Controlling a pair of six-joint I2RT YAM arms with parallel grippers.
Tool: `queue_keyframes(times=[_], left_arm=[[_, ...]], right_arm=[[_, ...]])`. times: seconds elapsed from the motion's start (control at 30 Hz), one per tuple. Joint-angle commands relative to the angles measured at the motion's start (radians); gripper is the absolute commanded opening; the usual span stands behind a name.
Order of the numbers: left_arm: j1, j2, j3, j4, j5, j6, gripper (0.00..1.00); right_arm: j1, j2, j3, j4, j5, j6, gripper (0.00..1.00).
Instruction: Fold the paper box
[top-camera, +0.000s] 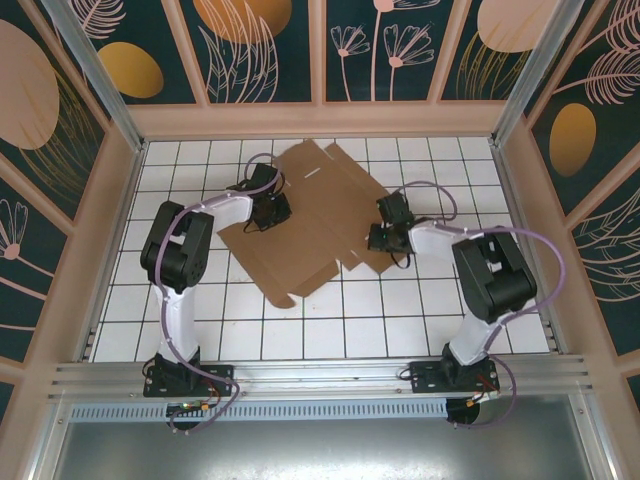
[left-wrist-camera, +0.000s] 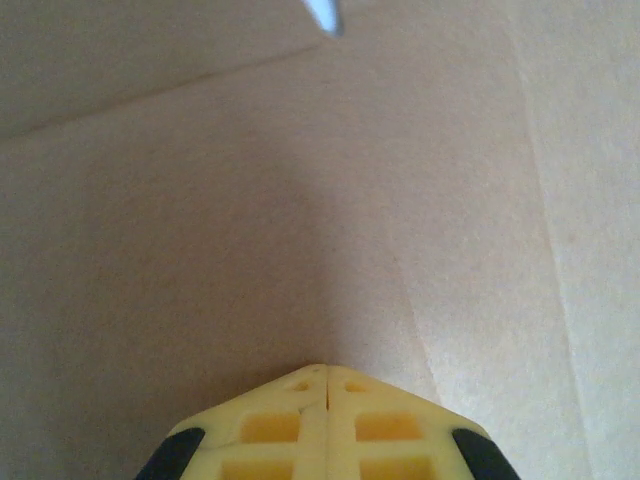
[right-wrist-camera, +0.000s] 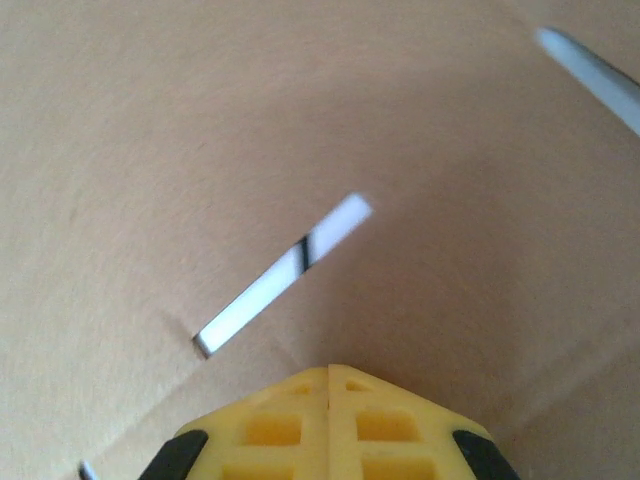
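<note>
White-tiled counter (top-camera: 480, 180) carries the paper box (top-camera: 320, 215) as a flat sheet. The left hand (left-wrist-camera: 327, 372) and right hand (right-wrist-camera: 328, 370), fingers together, sit low over it. Nearly all the folding seems left to do.

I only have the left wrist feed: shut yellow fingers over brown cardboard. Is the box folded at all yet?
Observer: No. From the top camera the paper box lies spread out as a sheet on the tiled table, no walls standing.
Operator: Where is the right arm?
Observer: The right gripper is over the sheet's right side, across from the left gripper.
Operator: Is it open?
Observer: No, its wrist camera shows the fingers shut, a narrow slot in the cardboard just ahead of them.
</note>
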Motion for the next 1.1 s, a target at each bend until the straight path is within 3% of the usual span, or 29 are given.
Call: queue_keyframes(times=[0.0,0.07,0.23,0.33,0.4,0.47,0.57,0.67,0.87,1.07], left_arm=[[-0.003,0.034,0.016,-0.059,-0.009,0.049,0.0],[-0.004,0.021,0.016,-0.065,-0.019,0.061,0.0],[-0.003,-0.076,-0.021,-0.02,0.015,0.13,0.0],[-0.003,-0.153,-0.047,0.037,0.035,0.172,0.06],[-0.003,-0.163,-0.046,0.051,0.084,0.192,0.16],[-0.004,-0.152,-0.055,0.071,0.15,0.186,0.3],[-0.004,-0.128,-0.092,0.155,0.263,0.163,0.36],[-0.004,-0.101,-0.094,0.174,0.29,0.158,0.39],[-0.003,-0.057,-0.112,0.235,0.366,0.113,0.39],[0.003,-0.001,-0.108,0.224,0.353,0.102,0.37]], right_arm=[[0.113,-0.06,-0.095,-0.043,-0.163,0.066,0.04],[0.143,-0.112,-0.118,-0.025,-0.224,0.074,0.08],[0.099,-0.322,-0.09,-0.022,-0.196,0.025,0.24],[0.045,-0.402,-0.054,0.009,-0.187,-0.025,0.49],[-0.007,-0.385,0.003,0.005,-0.192,-0.021,0.74],[-0.057,-0.335,0.076,-0.008,-0.218,-0.018,0.84],[-0.083,-0.275,0.136,0.043,-0.174,-0.074,0.9],[-0.144,-0.14,0.236,0.019,-0.249,-0.112,0.92],[-0.254,0.055,0.328,-0.059,-0.34,-0.184,0.86],[-0.316,0.18,0.346,-0.109,-0.382,-0.223,0.84]])
